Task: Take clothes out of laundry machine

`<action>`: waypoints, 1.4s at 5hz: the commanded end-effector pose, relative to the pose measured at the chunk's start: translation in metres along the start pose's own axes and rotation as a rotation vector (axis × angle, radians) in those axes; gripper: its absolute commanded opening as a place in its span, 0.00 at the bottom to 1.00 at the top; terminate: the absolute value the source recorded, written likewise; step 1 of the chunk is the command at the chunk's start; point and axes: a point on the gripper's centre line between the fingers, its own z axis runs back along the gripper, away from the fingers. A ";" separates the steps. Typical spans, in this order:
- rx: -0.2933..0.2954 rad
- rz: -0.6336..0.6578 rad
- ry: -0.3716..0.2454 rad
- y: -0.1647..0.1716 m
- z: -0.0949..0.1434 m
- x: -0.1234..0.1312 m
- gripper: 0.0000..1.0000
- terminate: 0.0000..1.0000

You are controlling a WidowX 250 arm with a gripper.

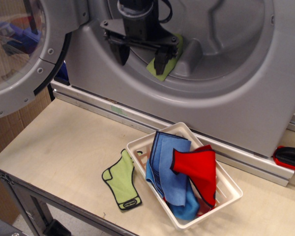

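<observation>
Basically early stage: laundry machine [226, 88] door open, gripper [140, 55] reaching into the drum mouth, fingers spread wide and grasping nothing. One lime-green cloth lies inside on the drum floor, just behind the right-hand finger in view. Contact unclear. Grasp, lift out and drop all remain. White basket [137, 146] on table holds blue and red cloths.

One laundry machine [226, 93] stands behind one open-jawed gripper [140, 56]. One plain lime-green cloth [168, 63] lies at its right finger. Below the gripper sit one white basket [226, 199], some blue cloths [167, 172], one red cloth [199, 169] and one green sock-shaped piece [121, 179].
</observation>
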 end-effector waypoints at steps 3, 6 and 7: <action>-0.115 -0.088 -0.133 -0.002 -0.039 0.069 1.00 0.00; -0.098 -0.077 -0.173 0.004 -0.040 0.076 0.00 0.00; -0.090 -0.083 -0.170 0.004 -0.037 0.073 0.00 0.00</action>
